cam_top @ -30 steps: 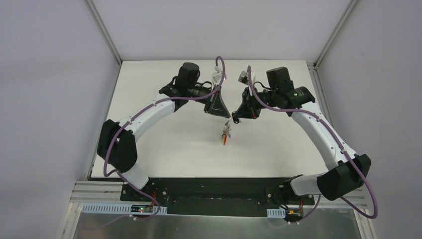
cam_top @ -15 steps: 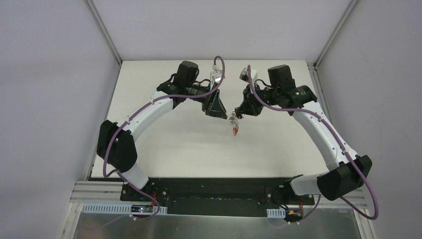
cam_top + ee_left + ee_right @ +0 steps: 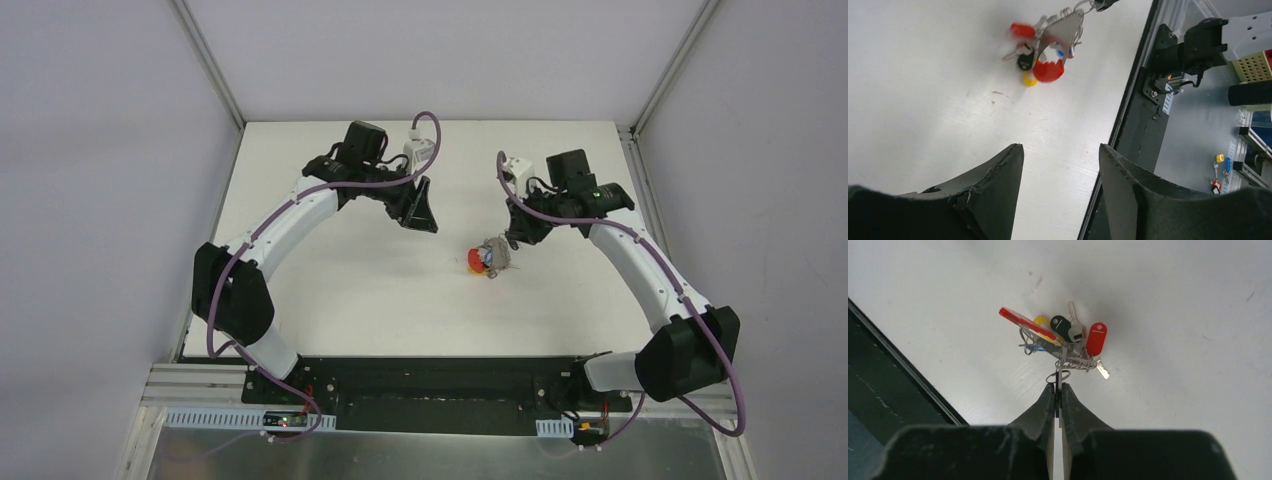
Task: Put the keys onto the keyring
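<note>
Right claw is pinched tight on the keyring, and the red, black and yellow keys bunch on it low over the table, between the 2 claws. Left claw is wide apart and holds nothing, well away from the bunch.

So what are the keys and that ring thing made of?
The keyring looks like bare metal: thin, grey, glinting wire. The keys seem silvery metal too, with smooth, probably plastic heads in red, yellow and black.
</note>
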Available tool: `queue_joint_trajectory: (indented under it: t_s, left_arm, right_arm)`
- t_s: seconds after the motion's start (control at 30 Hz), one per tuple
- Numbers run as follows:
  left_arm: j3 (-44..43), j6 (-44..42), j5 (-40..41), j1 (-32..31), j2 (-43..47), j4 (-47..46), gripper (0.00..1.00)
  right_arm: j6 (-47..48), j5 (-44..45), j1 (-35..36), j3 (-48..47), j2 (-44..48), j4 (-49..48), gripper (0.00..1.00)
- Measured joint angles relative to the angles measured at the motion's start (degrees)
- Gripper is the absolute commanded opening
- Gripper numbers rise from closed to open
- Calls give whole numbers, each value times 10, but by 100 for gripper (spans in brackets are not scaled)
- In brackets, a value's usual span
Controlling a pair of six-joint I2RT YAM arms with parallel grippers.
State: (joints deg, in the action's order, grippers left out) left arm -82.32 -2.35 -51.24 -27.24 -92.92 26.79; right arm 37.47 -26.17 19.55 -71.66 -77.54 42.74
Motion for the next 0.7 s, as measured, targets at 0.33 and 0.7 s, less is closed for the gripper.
queue_joint_trajectory:
  t_s: [0.33, 0.7]
  left_arm:
    - [-29, -33, 97, 3, 1, 87, 58]
    - [-31, -32, 129, 3, 1, 100, 58]
  right_arm:
    - [57, 105, -40, 132, 25, -1, 0]
    - [86, 157, -59, 226, 81, 6, 0]
